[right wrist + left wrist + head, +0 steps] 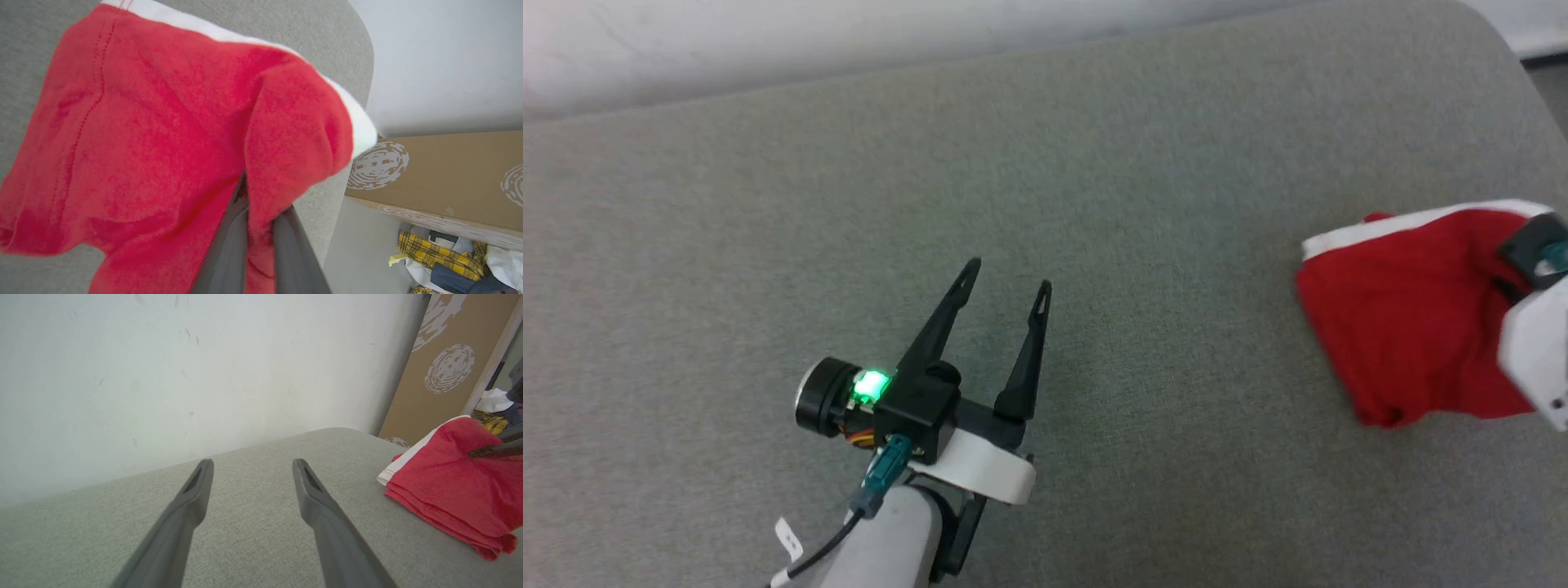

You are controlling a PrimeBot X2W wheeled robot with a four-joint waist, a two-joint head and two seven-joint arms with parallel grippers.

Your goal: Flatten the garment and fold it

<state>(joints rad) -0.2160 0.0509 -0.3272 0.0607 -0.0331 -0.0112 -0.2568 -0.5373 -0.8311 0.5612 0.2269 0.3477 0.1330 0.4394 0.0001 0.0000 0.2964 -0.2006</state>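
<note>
Right gripper (255, 220) is pinched nearly shut on a raised fold of the garment (1405, 327); red cloth is wedged between its fingers in the right wrist view. Left gripper (1009, 274) is spread wide and holds nothing, hovering over bare grey table (1094, 163) near the centre of the head view. The garment sits at 3 o'clock, close to the table's right edge, bunched in several stacked layers. As I read it, this step is moving it away to the right. My plan is to carry it lifted toward 3 o'clock and to let go there, out of the head view and away from the left gripper. Orientation: the white trim band is on the 12 o'clock side and runs roughly 9-to-3. I can't see the waistband or lettering, so the true long axis is a guess, probably along that band.
</note>
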